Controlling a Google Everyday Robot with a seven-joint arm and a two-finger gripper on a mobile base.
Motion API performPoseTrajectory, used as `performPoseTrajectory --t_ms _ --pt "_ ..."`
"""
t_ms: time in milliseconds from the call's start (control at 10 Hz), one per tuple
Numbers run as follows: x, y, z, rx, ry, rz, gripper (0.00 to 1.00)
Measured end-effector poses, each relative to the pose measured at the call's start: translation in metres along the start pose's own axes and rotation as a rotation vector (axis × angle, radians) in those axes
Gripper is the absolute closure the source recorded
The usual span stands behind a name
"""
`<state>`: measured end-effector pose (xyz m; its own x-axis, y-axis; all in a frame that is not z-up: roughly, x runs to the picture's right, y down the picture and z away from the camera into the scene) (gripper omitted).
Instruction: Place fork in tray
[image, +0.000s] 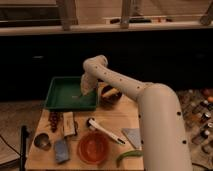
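Note:
The green tray (60, 100) lies at the back left of the wooden table. My arm reaches from the right foreground across the table, and the gripper (84, 92) hangs over the tray's right part, well above its floor. A small pale streak (76, 95) hangs from the gripper over the tray; it may be the silver fork, but I cannot tell for sure.
A dark bowl (111, 94) stands right of the tray. A white-handled utensil (104, 130), an orange-red plate (93, 147), a green vegetable (129, 156), a grey cloth (133, 137), a metal cup (42, 141), a snack bar (68, 123), a blue packet (61, 150) and dark grapes (53, 120) lie in front.

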<state>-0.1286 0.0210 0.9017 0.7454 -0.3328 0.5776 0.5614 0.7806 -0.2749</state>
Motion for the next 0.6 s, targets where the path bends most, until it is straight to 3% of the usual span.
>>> performPoseTrajectory --t_ms 300,600 --pt "-0.0053 -0.0042 0.0026 -0.005 -0.012 -0.027 0.98" --pt "-0.0092 -0.0081 0.0035 -0.005 -0.027 -0.042 0.7"
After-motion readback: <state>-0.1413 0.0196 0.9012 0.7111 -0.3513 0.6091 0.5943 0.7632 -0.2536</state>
